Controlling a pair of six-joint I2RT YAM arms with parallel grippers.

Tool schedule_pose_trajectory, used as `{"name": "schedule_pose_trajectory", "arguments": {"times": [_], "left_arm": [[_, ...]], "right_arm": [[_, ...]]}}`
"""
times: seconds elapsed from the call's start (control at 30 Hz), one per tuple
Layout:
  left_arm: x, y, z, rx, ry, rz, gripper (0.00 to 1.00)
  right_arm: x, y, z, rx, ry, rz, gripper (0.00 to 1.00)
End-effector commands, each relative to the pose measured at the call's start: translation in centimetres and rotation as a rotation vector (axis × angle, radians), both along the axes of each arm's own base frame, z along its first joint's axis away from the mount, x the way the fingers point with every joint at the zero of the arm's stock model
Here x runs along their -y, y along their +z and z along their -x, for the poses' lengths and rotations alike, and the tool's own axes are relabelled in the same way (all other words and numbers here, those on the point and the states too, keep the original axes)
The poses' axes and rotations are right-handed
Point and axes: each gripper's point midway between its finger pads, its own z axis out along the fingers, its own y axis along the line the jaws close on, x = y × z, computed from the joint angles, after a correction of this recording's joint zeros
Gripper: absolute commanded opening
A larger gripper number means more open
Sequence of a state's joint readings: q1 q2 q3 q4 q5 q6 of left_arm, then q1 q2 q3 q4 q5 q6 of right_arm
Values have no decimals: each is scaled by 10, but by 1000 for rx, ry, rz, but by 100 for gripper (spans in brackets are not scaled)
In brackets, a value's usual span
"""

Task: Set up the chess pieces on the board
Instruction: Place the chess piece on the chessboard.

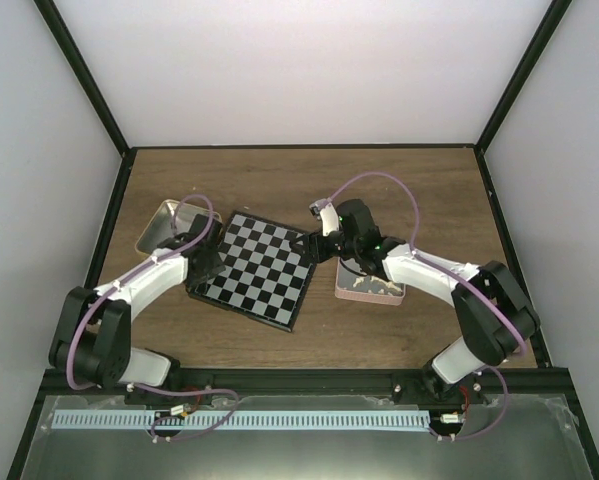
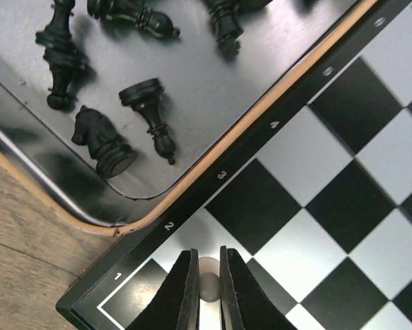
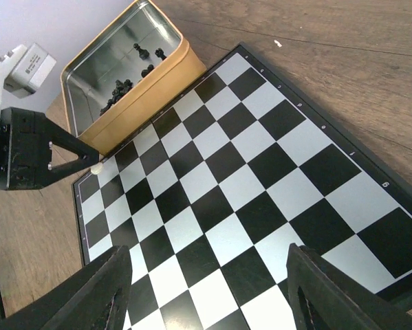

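Observation:
The board (image 1: 262, 272) lies mid-table with none of the chess pieces standing on it. My left gripper (image 1: 204, 262) is at its left corner, shut on one cream-white piece (image 2: 207, 284) held over the pale square by rim numbers 1 and 2. In the right wrist view that piece (image 3: 95, 167) shows at the tip of the left gripper (image 3: 58, 157). My right gripper (image 3: 209, 292) is open and empty above the board's (image 3: 219, 172) right side. Several black pieces (image 2: 102, 141) lie in a metal tin (image 2: 192, 89) touching the board's (image 2: 343, 172) left edge.
The tin of black pieces (image 1: 162, 226) sits left of the board and also shows in the right wrist view (image 3: 140, 89). A pink tin (image 1: 371, 290) holding cream-white pieces sits right of the board, partly under my right arm. Bare wood lies beyond the board.

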State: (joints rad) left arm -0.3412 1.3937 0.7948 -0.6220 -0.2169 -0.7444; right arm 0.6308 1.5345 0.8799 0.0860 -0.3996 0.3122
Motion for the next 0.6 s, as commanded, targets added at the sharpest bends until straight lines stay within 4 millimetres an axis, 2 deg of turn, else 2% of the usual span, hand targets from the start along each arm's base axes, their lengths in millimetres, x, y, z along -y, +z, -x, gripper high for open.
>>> {"name": "schedule_pose_trajectory", "arguments": {"times": [0.0,0.2,0.33,0.47,0.57], "left_arm": [[-4,-9,0,-5,13,-26,4],[-1,-19,-2,-21,-4,-24,4],[-1,-19,-1,-22,-2,-20,5],[-2,-18,2,-38,2,-28,15],[-3,-14,3,-43,2,-29,18]], "right_arm": [[-2,2,-5,-3,-19,3,63],[-2,-2,-5,-22,-25,3,63],[-2,-2,-5,-22,-27,6,63],[4,-2,-9,-12,-71,16,63],[9,1,-13,6,-107,19,63]]}}
